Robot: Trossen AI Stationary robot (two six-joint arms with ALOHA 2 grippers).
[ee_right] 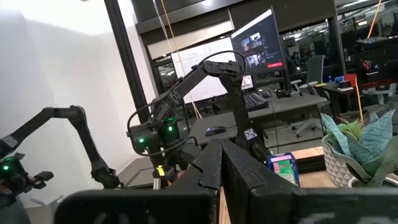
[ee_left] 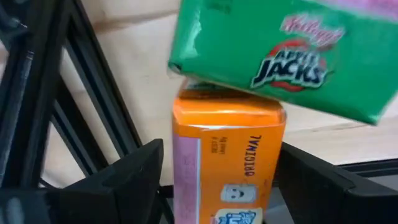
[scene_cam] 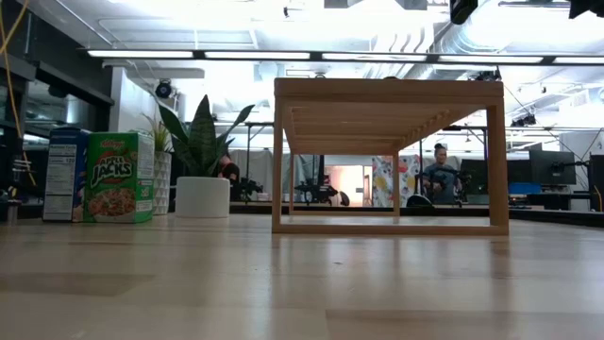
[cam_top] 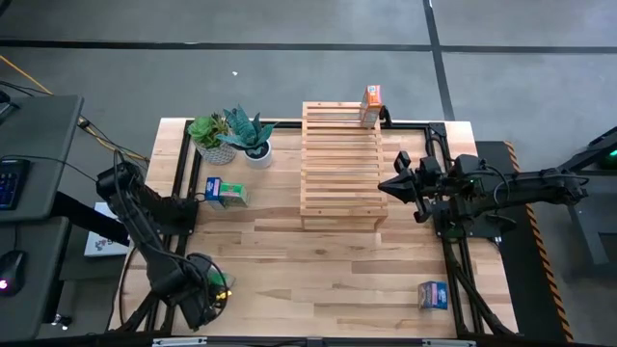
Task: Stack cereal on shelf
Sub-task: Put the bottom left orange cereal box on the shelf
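Observation:
My left gripper (cam_top: 207, 289) (ee_left: 221, 186) is open at the table's near left corner. Its fingers stand on either side of an orange cereal box (ee_left: 227, 155), and a green box (ee_left: 280, 53) lies tilted across that box's far end. My right gripper (cam_top: 390, 185) (ee_right: 219, 168) is shut on nothing above the right edge of the shelf (cam_top: 339, 164) (scene_cam: 387, 156). Another orange box (cam_top: 371, 104) stands on the shelf's far right corner. A blue box (scene_cam: 61, 175) and a green box (scene_cam: 118, 177) stand upright on the table by the plants (cam_top: 224, 191). One more blue box (cam_top: 433, 295) lies near the right front corner. My left gripper has one finger (ee_left: 134, 180) on each long side of the orange box (ee_left: 186, 168). A narrow gap shows beside that finger. Whether the other finger (ee_left: 317, 186) touches the box, I cannot tell.
Two potted plants (cam_top: 236, 135) stand at the far left beside the shelf. Black frame rails (cam_top: 178, 183) run along the table's left and right sides. Bare wooden tabletop (cam_top: 328, 270) lies in front of the shelf. People sit in the room behind (scene_cam: 439, 170).

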